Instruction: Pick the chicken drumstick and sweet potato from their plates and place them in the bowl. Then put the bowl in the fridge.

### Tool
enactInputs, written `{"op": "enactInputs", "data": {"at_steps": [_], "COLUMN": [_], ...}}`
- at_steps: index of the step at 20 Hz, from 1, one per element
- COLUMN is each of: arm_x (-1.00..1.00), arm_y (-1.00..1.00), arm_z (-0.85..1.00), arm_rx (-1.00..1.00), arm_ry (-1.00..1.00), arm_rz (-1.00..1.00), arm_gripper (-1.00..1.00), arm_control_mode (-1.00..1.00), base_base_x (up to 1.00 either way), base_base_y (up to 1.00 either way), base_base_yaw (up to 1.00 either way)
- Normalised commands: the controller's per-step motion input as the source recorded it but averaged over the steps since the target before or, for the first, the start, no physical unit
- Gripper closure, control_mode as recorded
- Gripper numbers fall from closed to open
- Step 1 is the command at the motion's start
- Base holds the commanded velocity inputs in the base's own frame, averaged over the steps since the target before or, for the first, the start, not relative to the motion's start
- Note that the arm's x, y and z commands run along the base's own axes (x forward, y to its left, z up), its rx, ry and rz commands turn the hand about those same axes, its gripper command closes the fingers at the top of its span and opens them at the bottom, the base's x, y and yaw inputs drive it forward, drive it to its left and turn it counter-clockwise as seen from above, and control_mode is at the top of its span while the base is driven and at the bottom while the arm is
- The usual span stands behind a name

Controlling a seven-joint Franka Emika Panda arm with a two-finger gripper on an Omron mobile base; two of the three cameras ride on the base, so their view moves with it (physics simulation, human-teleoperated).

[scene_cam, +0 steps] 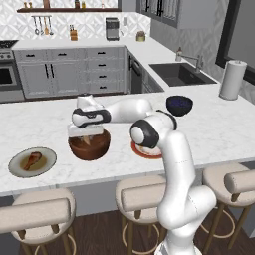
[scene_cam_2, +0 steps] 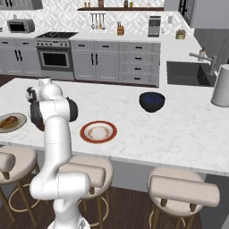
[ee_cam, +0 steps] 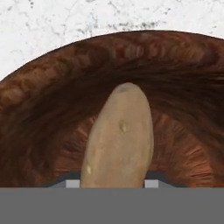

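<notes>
A home kitchen, rendered. A white marble island (scene_cam: 40,124) fills the middle of both base views, with round padded stools (scene_cam: 42,206) along its near edge at the bottom of the frame. Grey panelled cabinets (scene_cam: 69,72) with black handles run across the top, and an oven (scene_cam_2: 54,57) with a cooktop sits among them at upper left of the right base view, a microwave (scene_cam_2: 20,25) just left of it. Utensils (scene_cam: 42,25) hang on a patterned backsplash under a wooden shelf (scene_cam: 67,9). A dark sink (scene_cam: 182,73) with a faucet (scene_cam: 191,59) sits at upper right, a paper towel roll (scene_cam: 232,79) beside it. Plates (scene_cam_2: 98,132) and a dark bowl (scene_cam_2: 152,101) lie on the island.
</notes>
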Motion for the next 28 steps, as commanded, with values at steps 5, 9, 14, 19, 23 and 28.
{"op": "enactInputs", "data": {"at_steps": [5,9,14,19,23,28], "arm_x": [-0.34,-0.7,-0.91,-0.76,-0.86,-0.72], "arm_y": [0.0,-0.18,-0.68,-0.97,-0.96,-0.56], "arm_z": [0.0,0.16,0.39,0.3,0.18,0.47], "arm_rx": [0.0,0.01,0.04,0.05,0.08,0.03], "arm_ry": [-0.01,-0.07,-0.04,0.0,-0.04,-0.03], "arm_rz": [0.0,0.0,0.0,0.0,0.0,0.0], "arm_gripper": [-1.0,-1.0,-1.0,-1.0,-1.0,-1.0], "arm_control_mode": [-1.0,-1.0,-1.0,-1.0,-1.0,-1.0], "base_base_x": [0.0,0.0,0.0,0.0,0.0,0.0], "base_base_y": [0.0,0.0,0.0,0.0,0.0,0.0], "base_base_yaw": [0.0,0.0,0.0,0.0,0.0,0.0]}}
